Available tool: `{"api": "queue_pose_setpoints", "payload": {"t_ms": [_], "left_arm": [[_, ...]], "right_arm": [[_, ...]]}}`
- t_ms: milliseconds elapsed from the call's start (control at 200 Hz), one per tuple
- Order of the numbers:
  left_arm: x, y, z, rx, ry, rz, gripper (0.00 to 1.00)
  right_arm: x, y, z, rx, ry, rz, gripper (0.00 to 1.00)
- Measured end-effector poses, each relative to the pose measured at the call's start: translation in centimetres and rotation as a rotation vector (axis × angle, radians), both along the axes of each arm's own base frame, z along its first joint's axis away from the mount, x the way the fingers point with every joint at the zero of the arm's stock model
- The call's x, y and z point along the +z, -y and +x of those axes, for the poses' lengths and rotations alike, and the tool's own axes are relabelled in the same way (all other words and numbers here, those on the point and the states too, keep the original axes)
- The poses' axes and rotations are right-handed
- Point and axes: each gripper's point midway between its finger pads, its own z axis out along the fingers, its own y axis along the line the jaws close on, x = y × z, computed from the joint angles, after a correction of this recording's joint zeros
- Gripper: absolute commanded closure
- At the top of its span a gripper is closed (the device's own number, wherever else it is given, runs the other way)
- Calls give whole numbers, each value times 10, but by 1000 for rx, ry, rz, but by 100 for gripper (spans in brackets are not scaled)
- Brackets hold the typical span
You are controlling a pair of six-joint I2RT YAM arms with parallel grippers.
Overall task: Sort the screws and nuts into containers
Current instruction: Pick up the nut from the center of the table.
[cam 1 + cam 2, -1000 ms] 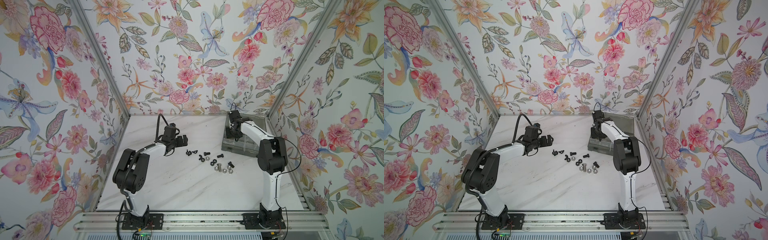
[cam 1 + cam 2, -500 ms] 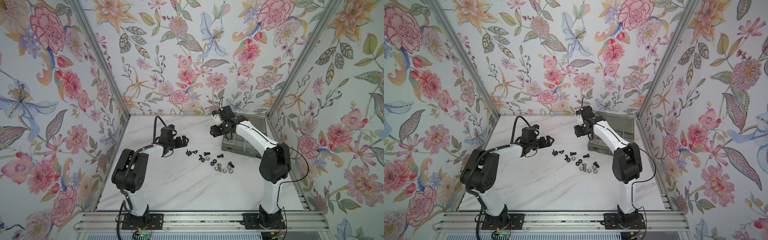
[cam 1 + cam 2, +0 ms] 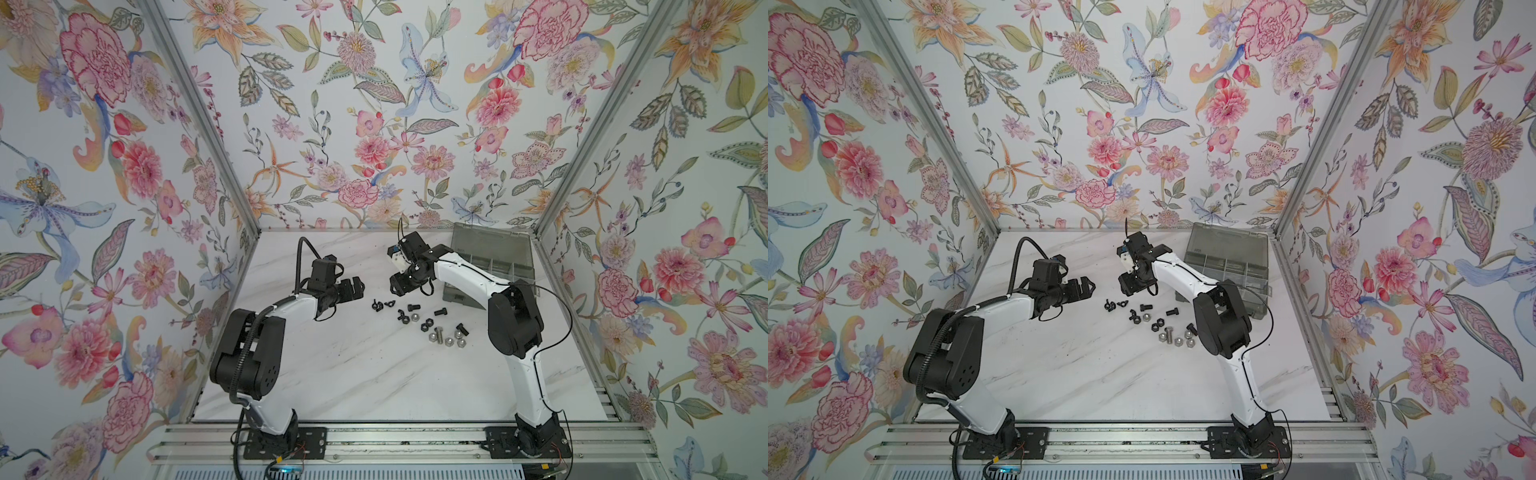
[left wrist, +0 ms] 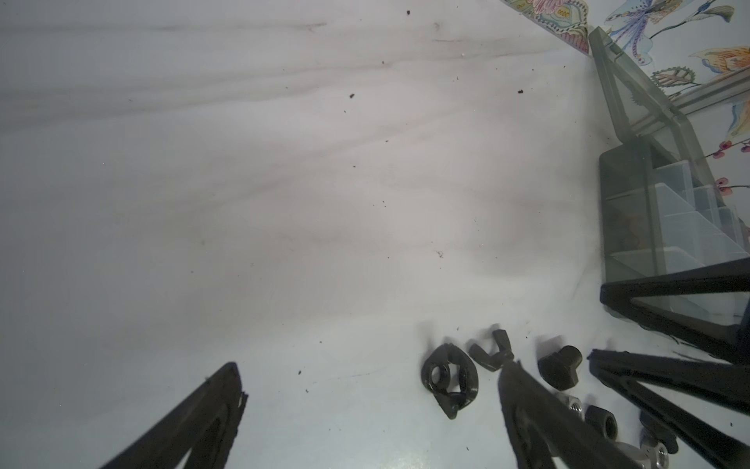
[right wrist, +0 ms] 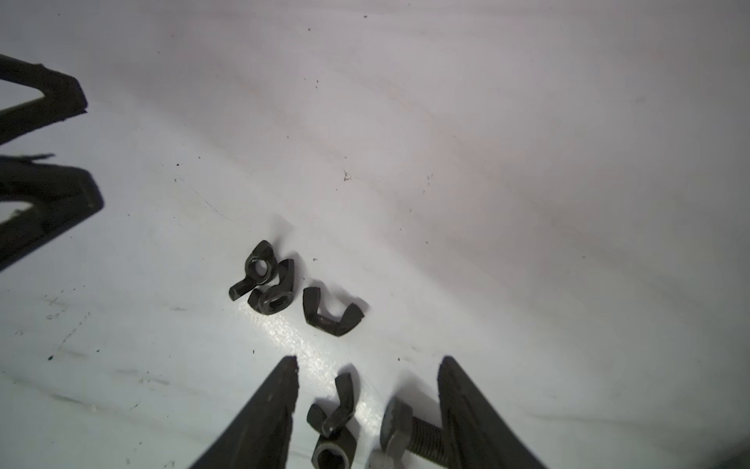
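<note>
Screws and nuts lie scattered mid-table: black winged nuts [image 3: 377,305], black screws [image 3: 413,308], silver nuts [image 3: 449,341]. My right gripper [image 5: 368,365] is open, low over the pile's far end [image 3: 397,289]. A black winged nut [image 5: 335,410] and a black screw [image 5: 410,430] lie on the table between its fingers, untouched by the pads. My left gripper [image 4: 371,373] stands wide open and empty just left of the pile [image 3: 359,286], with winged nuts [image 4: 448,377] near one finger. The containers [image 3: 515,270], in a grey organizer box, stand at the back right.
The box's lid [image 3: 490,245] leans open against the back wall. The two grippers face each other closely across the pile's far end. Flowered walls enclose the white marble table [image 3: 353,374] on three sides.
My right arm has swung left from over the organizer box to above the pile's far end, its jaws opening a little. The left gripper has barely moved and stays open.
</note>
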Motion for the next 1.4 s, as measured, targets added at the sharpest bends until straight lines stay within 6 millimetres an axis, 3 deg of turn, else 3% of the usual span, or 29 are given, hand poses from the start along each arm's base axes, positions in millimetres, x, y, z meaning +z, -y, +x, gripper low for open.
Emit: {"api": "queue_pose_setpoints", "payload": {"t_ms": [165,425,811,1216,1401], "left_arm": [[-3,-3,-3,-4,-13,22,1],[-3,-2,-2,-7,-10,24,1],[-2,-2,-1,-7,-4,23,1],[-5,-3,-3,-5,-9,23,1],[-6,-3,-4,-5,-13,23,1]], "right_arm": [[-12,-16,-14,91,-6,-15,43],[-12,-33,-31,344,66,-36,43],[-32,-20,-44,623,98,-41,44],[-26,-5,-29,724,146,20,46],[-19,-11,-28,766,178,38,47]]}}
